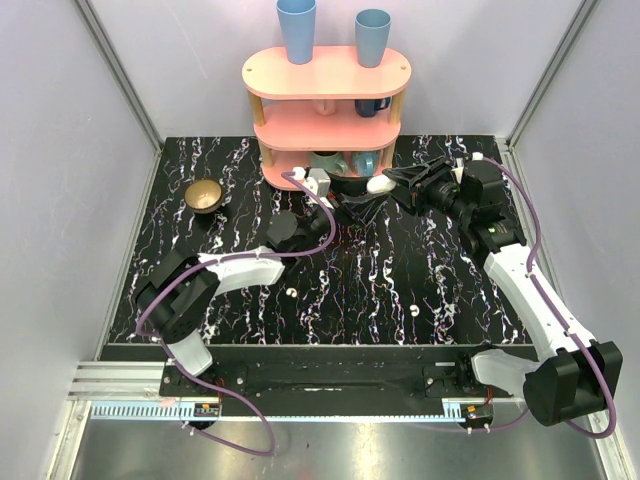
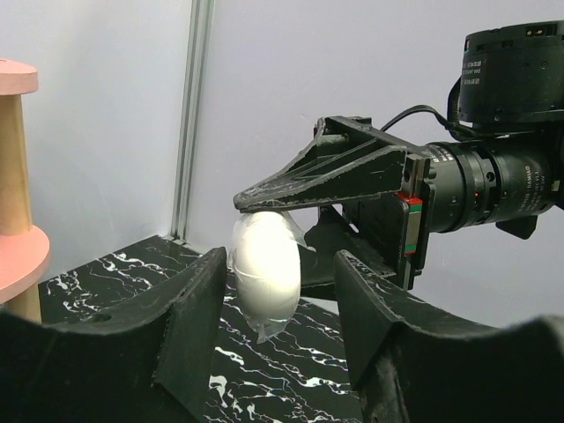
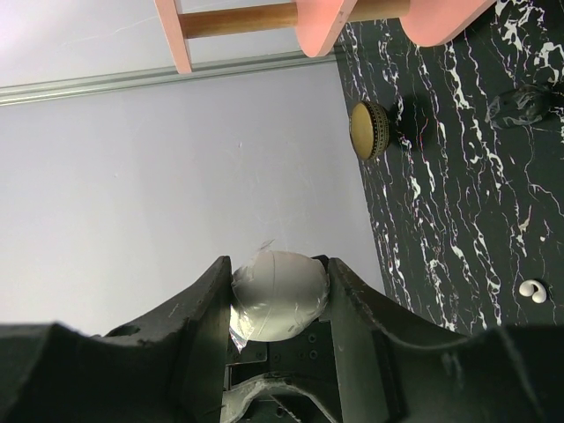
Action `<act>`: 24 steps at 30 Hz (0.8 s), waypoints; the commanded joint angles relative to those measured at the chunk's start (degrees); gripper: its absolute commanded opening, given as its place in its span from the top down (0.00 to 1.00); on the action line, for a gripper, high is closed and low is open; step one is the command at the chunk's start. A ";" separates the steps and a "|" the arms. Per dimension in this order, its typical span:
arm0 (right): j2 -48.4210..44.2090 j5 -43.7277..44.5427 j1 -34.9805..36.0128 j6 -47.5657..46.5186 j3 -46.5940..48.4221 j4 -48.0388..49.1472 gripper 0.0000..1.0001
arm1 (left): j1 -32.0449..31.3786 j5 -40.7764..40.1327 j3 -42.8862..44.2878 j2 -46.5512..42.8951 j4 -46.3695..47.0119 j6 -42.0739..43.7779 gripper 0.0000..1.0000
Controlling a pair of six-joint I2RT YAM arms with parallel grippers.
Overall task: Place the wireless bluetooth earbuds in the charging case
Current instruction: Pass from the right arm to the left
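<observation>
Right gripper (image 1: 388, 183) is clenched on the charging case (image 3: 278, 304), one finger on each of its narrow ends, and holds it up off the marble-patterned tabletop (image 1: 450, 290) at the far side of the scene, just in front of the pink shelf unit (image 1: 325, 120). In the left wrist view the white case stands on end, and a bit of clear film shows at its edges. The left gripper (image 2: 279, 264) faces it from the left with its fingers spread wide; the case sits inside the gap, though whether they touch it cannot be told. Both wireless bluetooth earbuds lie loose on the near half of the tabletop, well apart from each other and from the case: one earbud (image 1: 290, 292) left of centre, beside the left arm's white link, the other earbud (image 1: 413, 312) right of centre. A brown bowl (image 1: 205, 195) sits at the far left, and two blue cups (image 1: 297, 28) stand on the shelf unit's top.
</observation>
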 commanded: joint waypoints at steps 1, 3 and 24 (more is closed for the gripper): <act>-1.51 -1.87 0.59 0.52 0.81 3.28 1.00 | -0.24 0.58 2.10 0.79 4.90 -0.55 0.44; -1.59 -1.79 0.59 0.53 0.72 3.19 1.00 | -0.24 0.40 2.18 0.96 4.99 -0.64 0.43; -1.33 -2.40 0.77 0.61 0.54 2.84 1.00 | -0.24 0.31 3.85 1.75 4.38 -0.64 0.68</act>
